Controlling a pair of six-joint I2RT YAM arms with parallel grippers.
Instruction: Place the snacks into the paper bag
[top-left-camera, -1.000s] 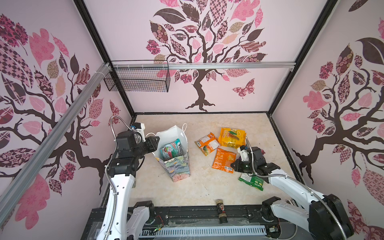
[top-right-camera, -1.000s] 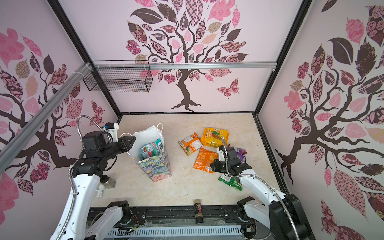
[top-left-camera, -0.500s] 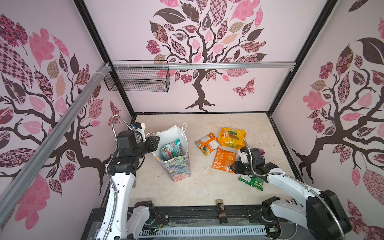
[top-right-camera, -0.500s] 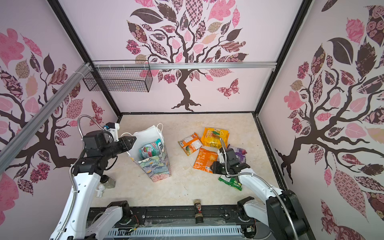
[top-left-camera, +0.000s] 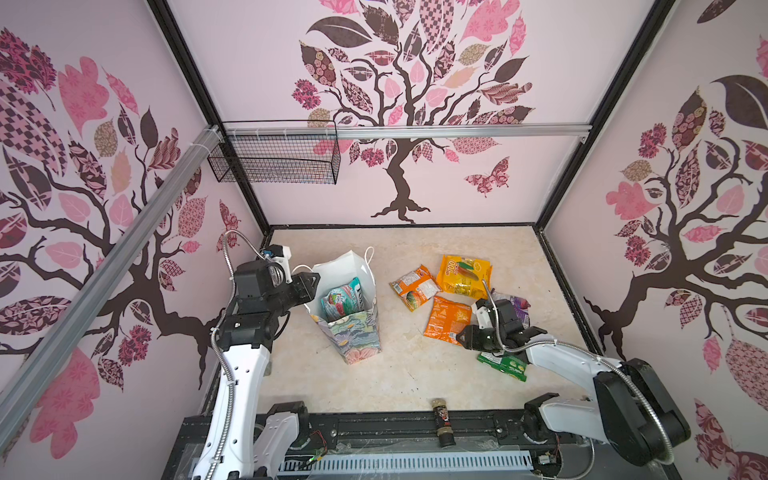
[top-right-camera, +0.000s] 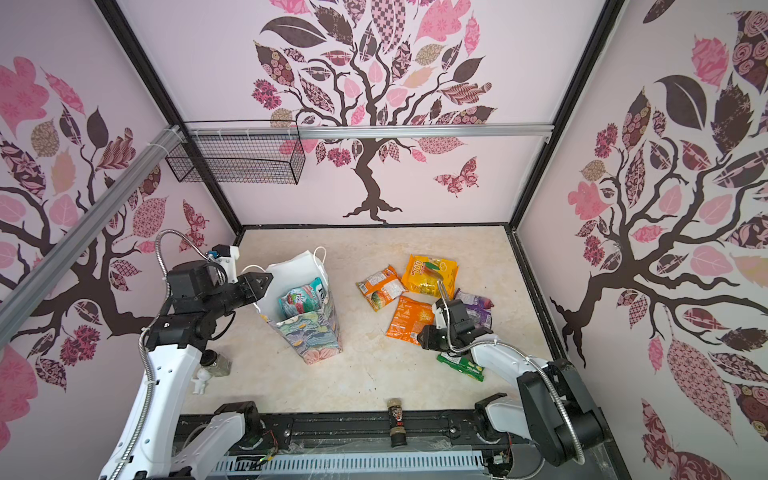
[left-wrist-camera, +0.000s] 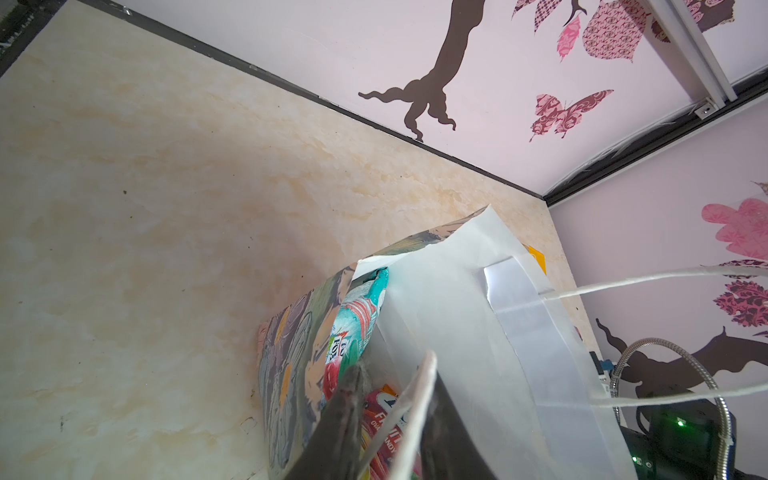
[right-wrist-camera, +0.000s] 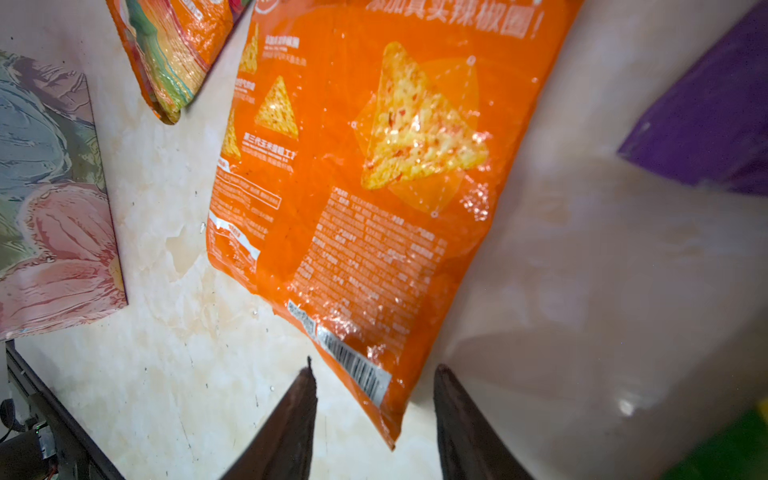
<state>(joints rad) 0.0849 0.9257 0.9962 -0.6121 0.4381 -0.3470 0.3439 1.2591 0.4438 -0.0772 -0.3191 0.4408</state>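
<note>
Wrist views alone: right gripper (right-wrist-camera: 374, 370) parted astride orange packet (right-wrist-camera: 353, 166); left gripper (left-wrist-camera: 397, 378) seemingly tight on paper bag (left-wrist-camera: 449, 299)

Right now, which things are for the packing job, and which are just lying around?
For the job: paper bag, teal packet inside it, orange chip packet, striped orange packet, yellow packet, purple packet, green packet.

Just lying about: wire basket, dark bottle, small white figure.

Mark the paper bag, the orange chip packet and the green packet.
paper bag (top-left-camera: 358, 334), in a top view, on its floral front wall.
orange chip packet (right-wrist-camera: 365, 199), right wrist view, on its printed middle.
green packet (top-left-camera: 505, 366), in a top view, on its visible part.
</note>
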